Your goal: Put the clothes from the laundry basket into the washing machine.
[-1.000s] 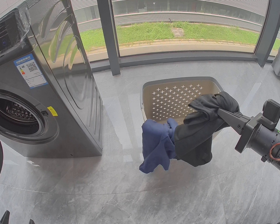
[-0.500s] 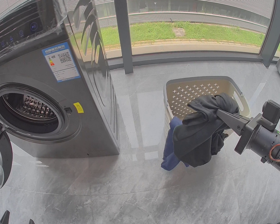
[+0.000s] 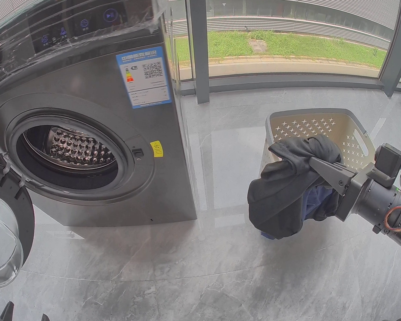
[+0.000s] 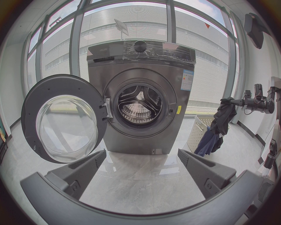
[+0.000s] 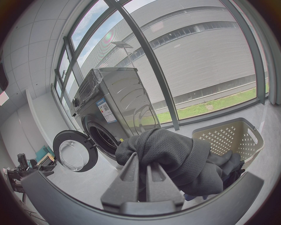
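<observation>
Head camera swung round, so the washing machine (image 3: 165, 181) and its open drum (image 3: 71, 154) now sit at 10 o'clock, handy for loading. Right end effector (image 3: 315, 162) is clamped on the dark grey garment (image 3: 279, 198), blue garment (image 3: 316, 202) dangling behind, at 3 o'clock by the laundry basket (image 3: 342, 124). Energy sticker (image 3: 144, 77) with QR code, print unreadable

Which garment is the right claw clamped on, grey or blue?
The dark grey garment, pinched in the right claw; the blue garment just peeks out behind it.
</observation>
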